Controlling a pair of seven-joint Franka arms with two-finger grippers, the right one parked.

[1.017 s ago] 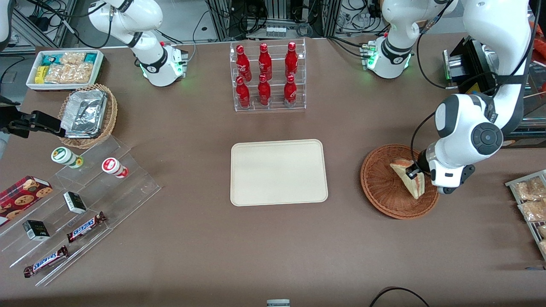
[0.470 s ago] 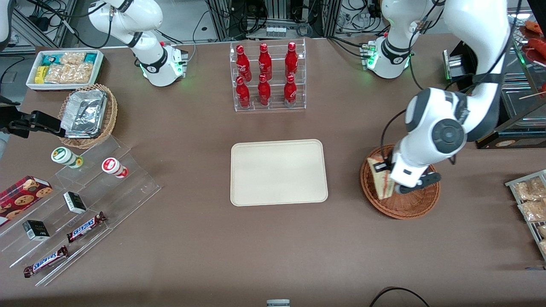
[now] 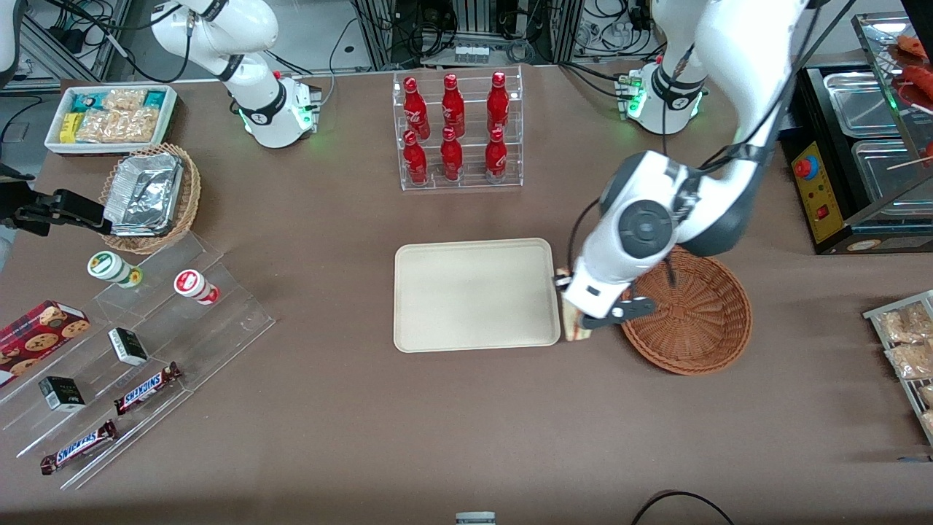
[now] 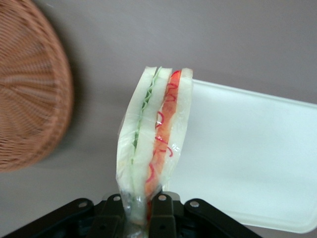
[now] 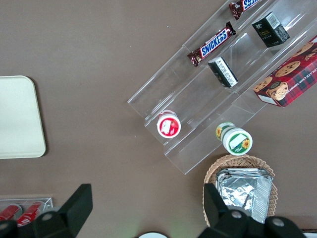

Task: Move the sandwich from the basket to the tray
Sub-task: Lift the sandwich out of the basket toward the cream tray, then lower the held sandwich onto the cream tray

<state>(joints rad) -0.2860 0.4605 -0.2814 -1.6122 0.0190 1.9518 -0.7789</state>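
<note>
My left gripper (image 3: 572, 310) is shut on the sandwich (image 3: 571, 326), a wrapped wedge with pale bread and red, orange and green layers, and holds it in the air between the basket and the tray. In the left wrist view the sandwich (image 4: 155, 139) stands up from between the two black fingers (image 4: 166, 215), over the tray's edge. The reddish-brown wicker basket (image 3: 692, 317) holds nothing now; its rim shows in the wrist view (image 4: 29, 89). The cream tray (image 3: 475, 294) lies flat and bare at the table's middle, also in the wrist view (image 4: 247, 158).
A clear rack of red bottles (image 3: 456, 131) stands farther from the front camera than the tray. Toward the parked arm's end are a tan basket with foil containers (image 3: 149, 195), a white bin of snacks (image 3: 111, 117) and an acrylic stand with candy bars (image 3: 172, 371). Bagged snacks (image 3: 907, 350) lie at the working arm's end.
My left gripper has lifted the sandwich out of the basket and carried it sideways to the tray's right edge. The basket is left bare.
</note>
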